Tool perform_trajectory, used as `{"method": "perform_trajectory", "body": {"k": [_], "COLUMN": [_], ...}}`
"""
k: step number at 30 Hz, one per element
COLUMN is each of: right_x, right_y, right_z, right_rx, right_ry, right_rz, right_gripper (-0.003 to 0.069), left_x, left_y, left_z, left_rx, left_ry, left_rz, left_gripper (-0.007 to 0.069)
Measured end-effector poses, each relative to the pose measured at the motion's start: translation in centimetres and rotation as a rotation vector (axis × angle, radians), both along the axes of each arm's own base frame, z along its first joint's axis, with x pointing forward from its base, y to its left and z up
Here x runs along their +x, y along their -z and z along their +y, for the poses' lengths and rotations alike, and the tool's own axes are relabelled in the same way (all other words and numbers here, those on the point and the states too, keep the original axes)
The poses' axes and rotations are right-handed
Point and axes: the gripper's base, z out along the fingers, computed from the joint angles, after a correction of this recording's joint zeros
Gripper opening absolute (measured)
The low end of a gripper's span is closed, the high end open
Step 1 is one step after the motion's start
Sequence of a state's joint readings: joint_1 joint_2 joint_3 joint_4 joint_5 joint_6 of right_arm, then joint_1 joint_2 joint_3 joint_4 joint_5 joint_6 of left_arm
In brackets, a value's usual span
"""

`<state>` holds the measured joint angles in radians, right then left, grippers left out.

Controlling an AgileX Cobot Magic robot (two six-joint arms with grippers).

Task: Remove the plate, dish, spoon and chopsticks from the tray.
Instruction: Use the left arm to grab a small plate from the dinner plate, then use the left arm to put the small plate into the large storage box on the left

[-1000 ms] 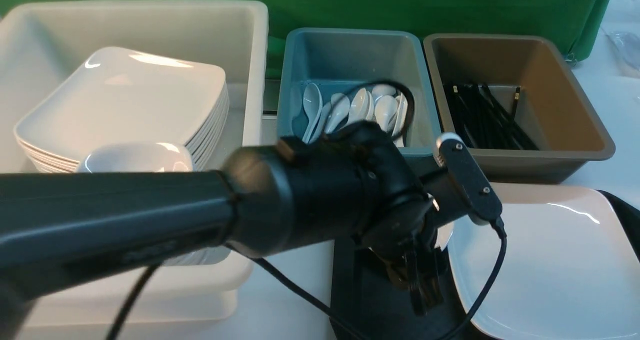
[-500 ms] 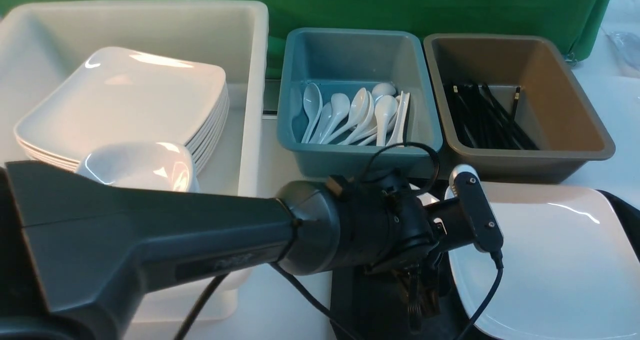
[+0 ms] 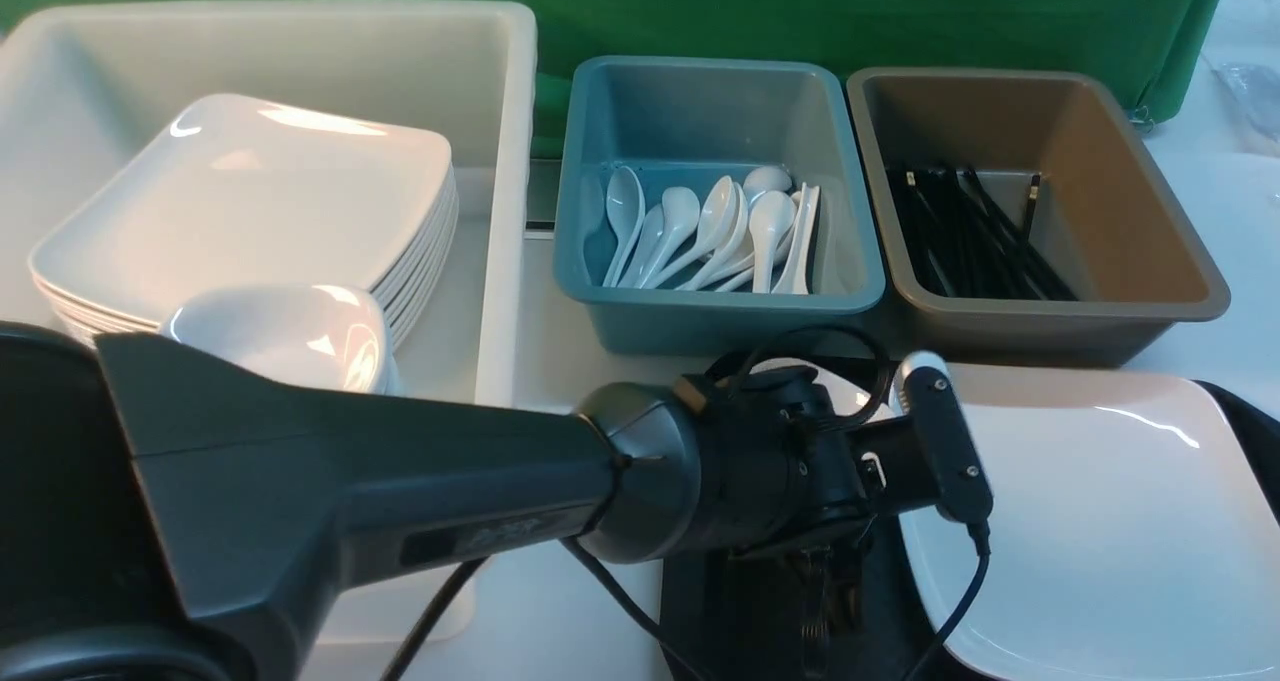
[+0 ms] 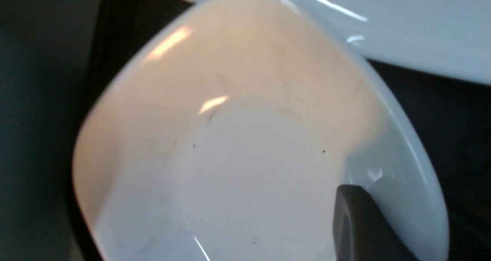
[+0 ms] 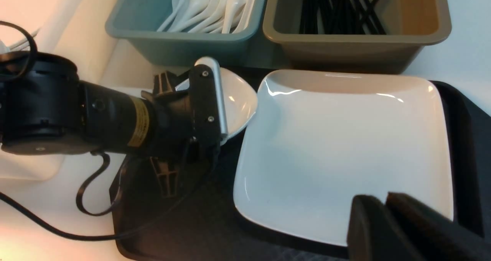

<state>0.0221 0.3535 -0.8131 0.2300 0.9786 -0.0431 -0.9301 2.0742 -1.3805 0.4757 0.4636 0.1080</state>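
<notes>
Green backdrop (image 3: pixel 900 11); black tray (image 5: pixel 184 230); left arm (image 3: pixel 350 491) logo (image 3: pixel 497 538) blurred, yellow label (image 5: pixel 139 122) unreadable.

A large black rectangular plastic tray (image 5: pixel 191 230) is placed at the front right. On it a large white square ceramic plate (image 3: pixel 1100 531) is laid to the right, and a small deep white dish (image 5: pixel 239 100) is set at the far left corner, just beside the plate. Behind the tray, a blue plastic tub (image 3: pixel 700 111) holding white ceramic soup spoons (image 3: pixel 715 226) and, right of it, a brown plastic tub (image 3: pixel 1130 161) holding thin black chopsticks (image 3: pixel 970 236) are put. Further left, a stack of white square plates (image 3: pixel 260 191) is kept in a large white plastic tub (image 3: pixel 300 51), with a stack of small white dishes (image 3: pixel 290 331) before it.
</notes>
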Motion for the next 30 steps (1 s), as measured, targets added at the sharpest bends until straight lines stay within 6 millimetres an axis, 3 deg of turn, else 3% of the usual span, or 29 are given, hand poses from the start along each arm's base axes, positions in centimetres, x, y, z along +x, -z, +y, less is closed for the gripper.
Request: {"method": "perform_trajectory", "body": {"k": [1,9,16,21,22,23,26,30], "right_x": [0.0,0.0,0.0,0.0,0.0,0.0,0.0,0.0], "right_y": [0.0,0.0,0.0,0.0,0.0,0.0,0.0,-0.1], "right_z": [0.0,0.0,0.0,0.0,0.0,0.0,0.0,0.0], "right_rx": [0.000,0.000,0.001,0.001,0.001,0.001,0.001,0.003], "right_ry": [0.000,0.000,0.001,0.001,0.001,0.001,0.001,0.003], "right_rz": [0.000,0.000,0.000,0.000,0.000,0.000,0.000,-0.009], "right_gripper": [0.0087,0.0086,0.0086,0.0089,0.0090,0.0090,0.0091,0.0091], "left_x": [0.0,-1.1,-2.3,-3.0,-3.6,-3.6,-4.7,-4.9], "left_y": [-0.6,-4.0,-9.8,-12.9,-14.7,-14.7,-19.0,-23.6], "left_z": [0.0,0.7,1.9,3.1,3.8,3.8,5.9,9.6], "left_rx": [-0.006,-0.061,-0.204,-0.257,-0.296,-0.295,-0.397,-0.481], "left_ry": [-0.001,-0.083,-0.124,-0.142,-0.150,-0.153,-0.189,-0.303], "left_rz": [-0.008,0.046,0.031,0.009,-0.008,-0.006,-0.048,-0.110], "left_gripper": [0.0057,0.0024,0.0019,0.0019,0.0019,0.0019,0.0019,0.0019]}}
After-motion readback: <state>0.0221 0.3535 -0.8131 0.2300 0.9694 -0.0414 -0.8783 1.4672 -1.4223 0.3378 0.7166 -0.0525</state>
